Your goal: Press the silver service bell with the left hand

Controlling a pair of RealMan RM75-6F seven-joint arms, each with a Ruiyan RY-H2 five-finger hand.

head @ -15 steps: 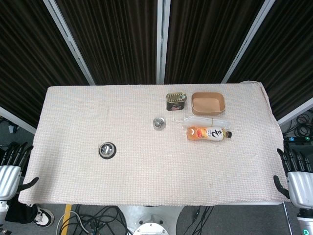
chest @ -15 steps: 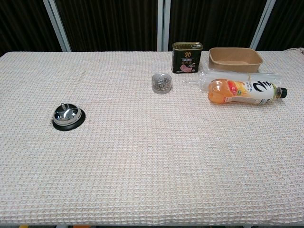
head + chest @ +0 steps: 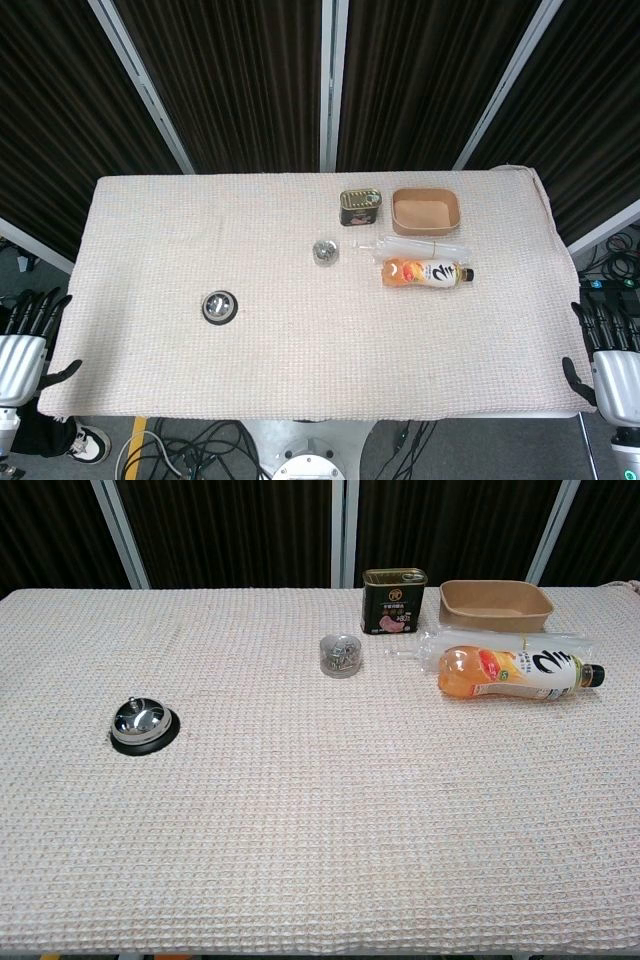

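Observation:
The silver service bell (image 3: 220, 306) (image 3: 143, 724) on its black base stands on the left part of the cloth-covered table (image 3: 200, 230), with nothing touching it. My left hand (image 3: 22, 350) hangs off the table's near left corner, fingers spread, holding nothing, well to the left of the bell. My right hand (image 3: 612, 365) is off the near right corner, fingers apart and holding nothing. Neither hand shows in the chest view.
At the back right stand a dark green tin (image 3: 360, 208) (image 3: 394, 601), a brown paper bowl (image 3: 426, 211) (image 3: 495, 604), a small clear cup of metal bits (image 3: 325, 251) (image 3: 341, 655), a clear plastic packet (image 3: 480, 642) and an orange drink bottle (image 3: 426, 272) (image 3: 510, 672) lying on its side.
Both hands are about where they were in the head view. Nothing on the table has moved.

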